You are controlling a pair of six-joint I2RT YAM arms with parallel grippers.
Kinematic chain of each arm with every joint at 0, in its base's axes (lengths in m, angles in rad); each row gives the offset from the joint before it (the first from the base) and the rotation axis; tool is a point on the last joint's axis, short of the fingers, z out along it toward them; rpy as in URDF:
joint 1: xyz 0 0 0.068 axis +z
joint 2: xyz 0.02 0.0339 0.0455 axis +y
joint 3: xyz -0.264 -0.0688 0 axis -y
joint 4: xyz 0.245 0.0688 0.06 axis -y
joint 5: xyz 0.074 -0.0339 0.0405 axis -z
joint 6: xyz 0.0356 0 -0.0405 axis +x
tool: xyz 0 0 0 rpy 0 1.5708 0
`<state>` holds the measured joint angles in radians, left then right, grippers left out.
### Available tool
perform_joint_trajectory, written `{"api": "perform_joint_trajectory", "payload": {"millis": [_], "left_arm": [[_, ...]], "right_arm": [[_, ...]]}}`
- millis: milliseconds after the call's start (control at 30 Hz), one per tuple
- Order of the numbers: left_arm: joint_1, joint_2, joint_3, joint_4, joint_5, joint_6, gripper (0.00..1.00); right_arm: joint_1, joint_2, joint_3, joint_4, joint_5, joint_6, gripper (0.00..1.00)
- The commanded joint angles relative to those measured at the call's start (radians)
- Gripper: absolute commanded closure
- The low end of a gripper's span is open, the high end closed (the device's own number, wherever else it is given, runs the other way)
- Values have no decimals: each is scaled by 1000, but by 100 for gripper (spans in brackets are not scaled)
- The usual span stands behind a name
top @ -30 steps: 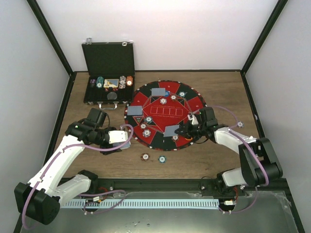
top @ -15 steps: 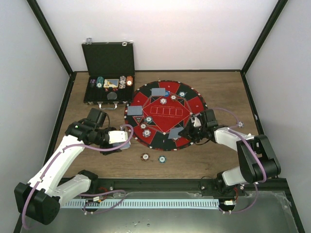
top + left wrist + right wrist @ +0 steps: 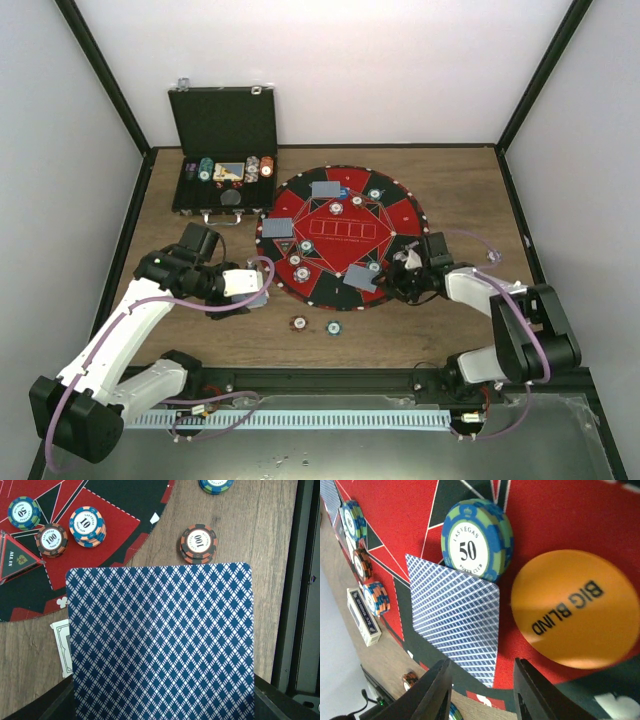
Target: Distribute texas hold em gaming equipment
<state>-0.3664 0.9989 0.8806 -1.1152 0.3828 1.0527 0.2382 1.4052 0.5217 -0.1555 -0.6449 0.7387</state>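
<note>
A deck of blue-backed playing cards (image 3: pixel 160 640) was pinched between the left fingers (image 3: pixel 282 702), held over the worktop (image 3: pixel 240 520) off the round mat's (image 3: pixel 400 213) 8 o'clock edge. The right fingers (image 3: pixel 432 692) were spread, gripping nothing. A card (image 3: pixel 460 610) lay at the mat's 5 o'clock, against a "50" chip (image 3: pixel 475 537), with the orange BIG BLIND button (image 3: pixel 572 610) at its 3 o'clock.

We see plain white walls (image 3: pixel 340 70) on three sides, with black corner posts (image 3: pixel 105 75). A brown wooden table (image 3: pixel 460 180) lies between them.
</note>
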Motion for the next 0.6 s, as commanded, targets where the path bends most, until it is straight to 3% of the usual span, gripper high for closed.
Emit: {"api": "perform_joint_trajectory", "payload": {"millis": [0, 267, 400, 567], "left_arm": [[1, -16, 31, -14, 24, 14, 92], [1, -12, 42, -14, 39, 9, 92], [2, -7, 46, -11, 47, 8, 92], [2, 2, 42, -6, 47, 4, 92]], "right_arm": [[-10, -85, 46, -128, 112, -21, 60], [23, -223, 103, -252, 167, 0, 47], [186, -271, 117, -121, 64, 120, 33], [402, -176, 166, 122, -16, 260, 19]]}}
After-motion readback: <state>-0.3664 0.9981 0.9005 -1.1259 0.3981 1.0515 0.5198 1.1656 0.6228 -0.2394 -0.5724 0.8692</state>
